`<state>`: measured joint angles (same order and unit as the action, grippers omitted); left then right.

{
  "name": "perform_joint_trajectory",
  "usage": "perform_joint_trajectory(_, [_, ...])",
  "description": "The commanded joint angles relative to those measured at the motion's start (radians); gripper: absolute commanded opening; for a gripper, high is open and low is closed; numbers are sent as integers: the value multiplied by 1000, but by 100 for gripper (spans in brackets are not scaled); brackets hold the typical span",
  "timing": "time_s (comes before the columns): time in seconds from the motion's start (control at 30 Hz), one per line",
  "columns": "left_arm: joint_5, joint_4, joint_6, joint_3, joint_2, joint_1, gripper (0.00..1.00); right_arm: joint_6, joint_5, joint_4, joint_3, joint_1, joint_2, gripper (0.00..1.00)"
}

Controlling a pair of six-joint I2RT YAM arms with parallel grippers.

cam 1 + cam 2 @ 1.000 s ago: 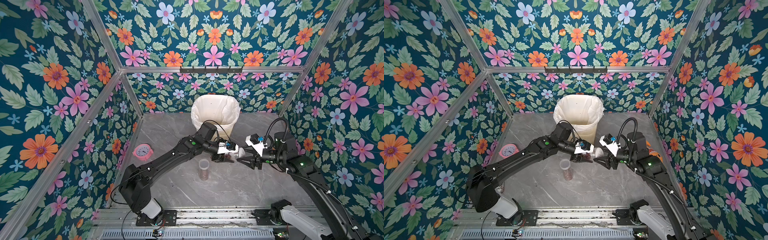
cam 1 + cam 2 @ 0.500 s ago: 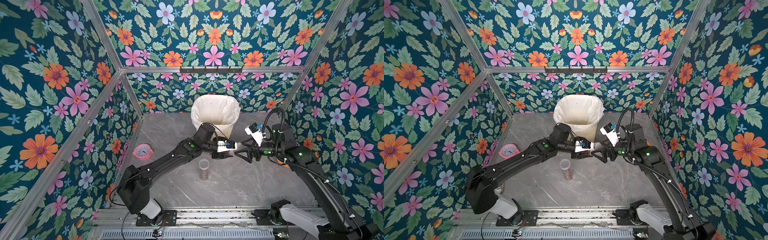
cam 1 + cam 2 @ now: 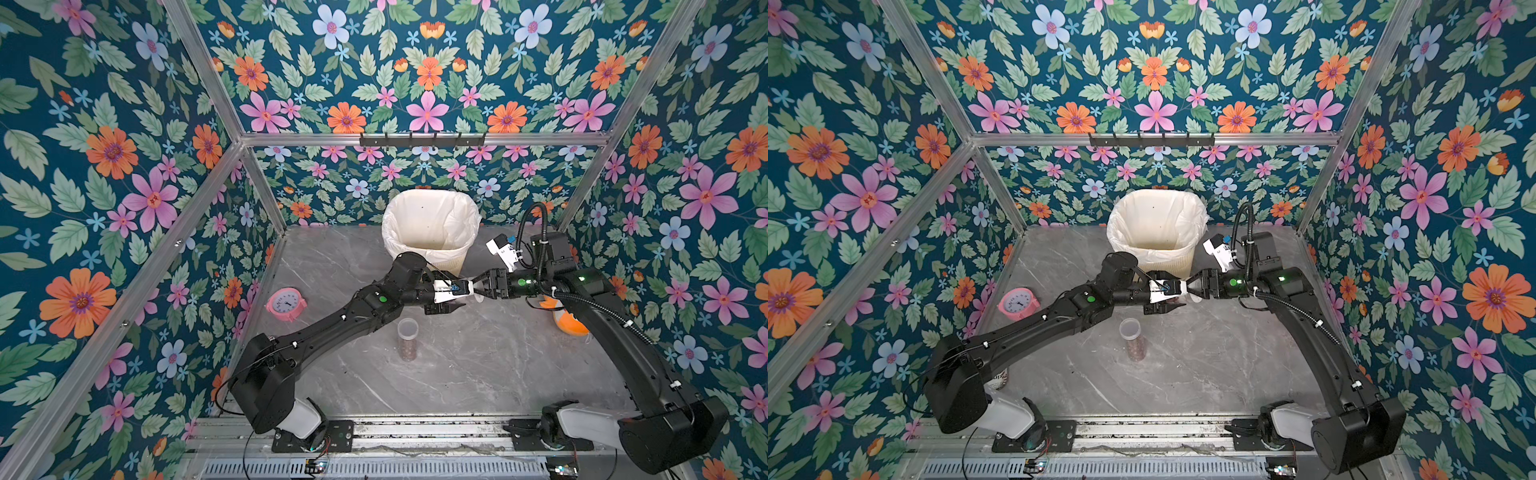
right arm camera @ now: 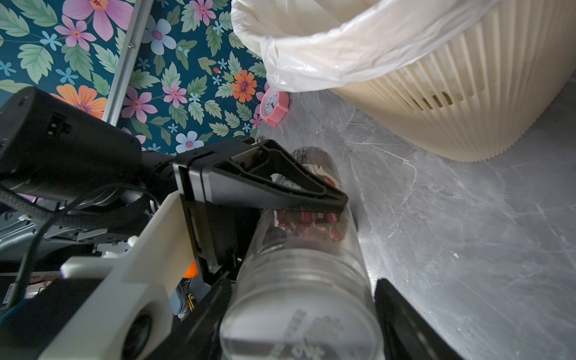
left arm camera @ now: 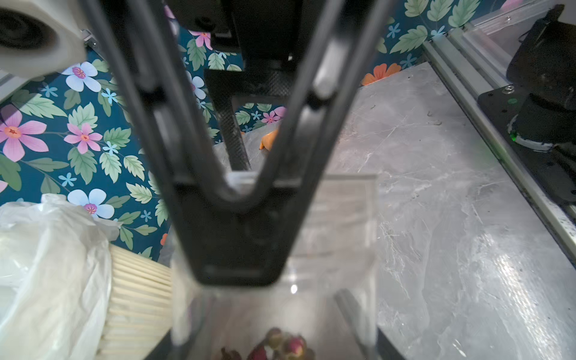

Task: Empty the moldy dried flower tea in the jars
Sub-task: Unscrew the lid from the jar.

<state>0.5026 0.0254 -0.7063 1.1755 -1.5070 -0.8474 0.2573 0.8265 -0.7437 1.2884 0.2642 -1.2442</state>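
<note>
Meeting just short of the cream ribbed bin (image 3: 444, 257) at 12 o'clock, the left gripper (image 3: 457, 298) and right gripper (image 3: 478, 291) point tip to tip in both top views, and a narrow clear cylindrical jar (image 3: 407, 338) of reddish-brown dried flower tea (image 3: 407, 353) stands upright on the grey marbled table (image 3: 498, 365) at 7 o'clock from them. The blurred left wrist view shows pinkish buds (image 5: 286, 343) behind a clear wall. In the right wrist view the left gripper is clamped across a second clear jar (image 4: 311, 246) lying sideways with more tea inside, while the right gripper's fingers (image 4: 405, 318) flank its near end; I cannot tell whether they squeeze it.
</note>
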Motion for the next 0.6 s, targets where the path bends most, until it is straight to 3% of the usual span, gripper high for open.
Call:
perform_joint_trajectory(0.0, [-31,32,13,16,-5,-1,48,-10,24,-47,-6,0,5,62])
perform_joint_trajectory(0.13, [-34,12,30,38,-20,-1,48,-47,34,-80,-9,0,-1,47])
perform_joint_trajectory(0.57, [172,-205,-4,121,-44,1,48,-423,36,-65,-109,1,141,35])
